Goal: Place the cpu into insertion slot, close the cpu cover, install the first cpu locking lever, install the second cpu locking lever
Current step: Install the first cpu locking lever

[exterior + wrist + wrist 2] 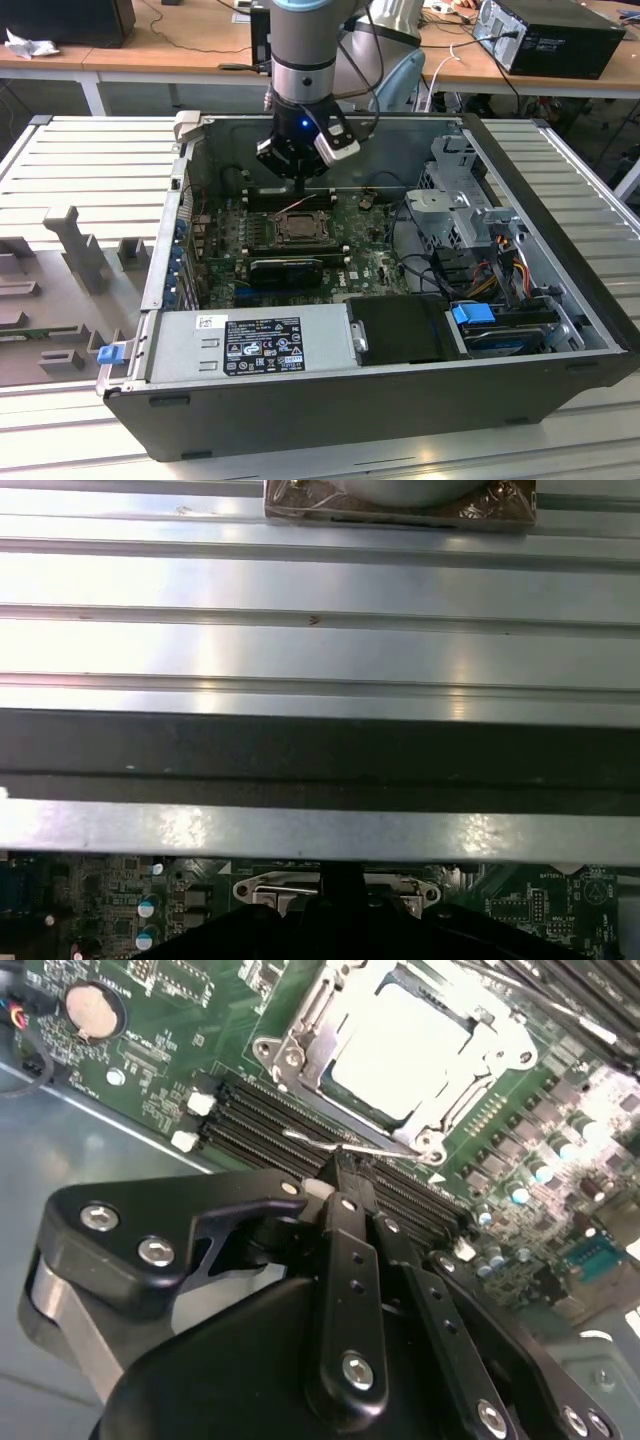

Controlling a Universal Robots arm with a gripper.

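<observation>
exterior view: high, looking down, far | both wrist views: close, sharing the insertion slot (405, 1045) (335, 888), seemingly

pale cpu (400, 1045) seated in insertion slot (300, 1055), cpu cover (470, 1020) closed flat

So the whole setup sits on a ribbed grey metal table (90, 160), long slats running across it. The open black computer case (400, 400) lies flat on its side right on the slats, taking up the middle. On the exterior view's left of the case there's a set of grey moulded fixture blocks (75, 250) standing on the table, 1 taller upright piece among lower ones. Behind the case, wooden desks (160, 40) stand apart from the table.
</observation>
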